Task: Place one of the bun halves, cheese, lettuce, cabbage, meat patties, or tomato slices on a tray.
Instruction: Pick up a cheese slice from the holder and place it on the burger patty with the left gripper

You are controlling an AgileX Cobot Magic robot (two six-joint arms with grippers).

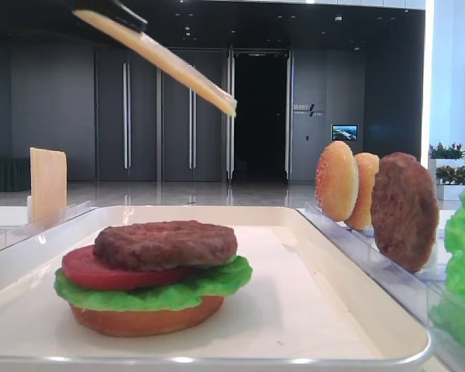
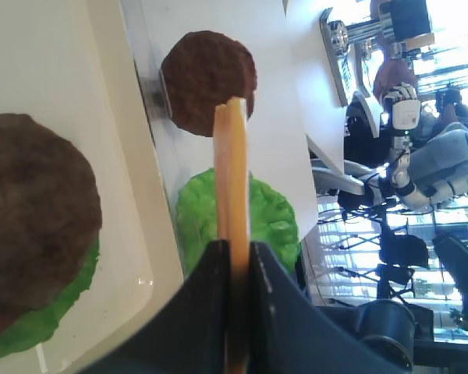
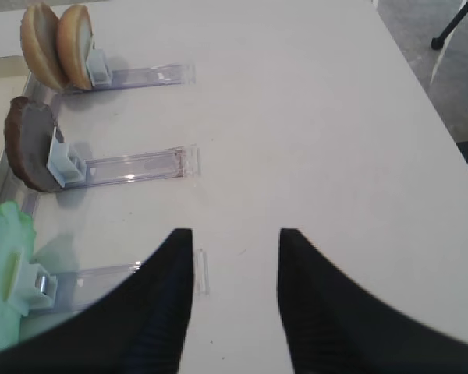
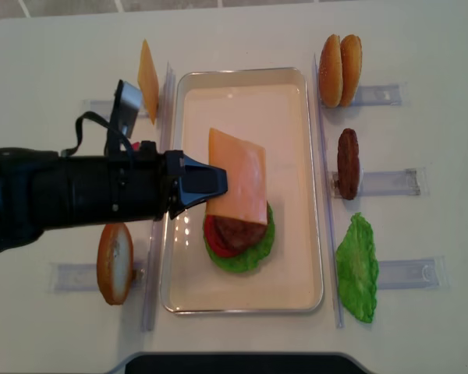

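My left gripper (image 4: 215, 181) is shut on a pale orange cheese slice (image 4: 239, 181), which hangs tilted over the cream tray (image 4: 242, 97). Below it on the tray sits a stack: flat bun base (image 1: 139, 319), lettuce (image 1: 159, 294), tomato slice (image 1: 89, 267) and meat patty (image 1: 164, 244) on top. The cheese (image 1: 167, 62) is well above the patty and does not touch it. In the left wrist view the cheese (image 2: 232, 171) stands edge-on between the fingers (image 2: 210, 288). My right gripper (image 3: 235, 234) is open over bare table, holding nothing.
Clear racks flank the tray. The right ones hold two bun halves (image 4: 340, 70), a patty (image 4: 348, 164) and a lettuce leaf (image 4: 357, 265). On the left stand another cheese slice (image 4: 147, 78) and a bun half (image 4: 115, 263).
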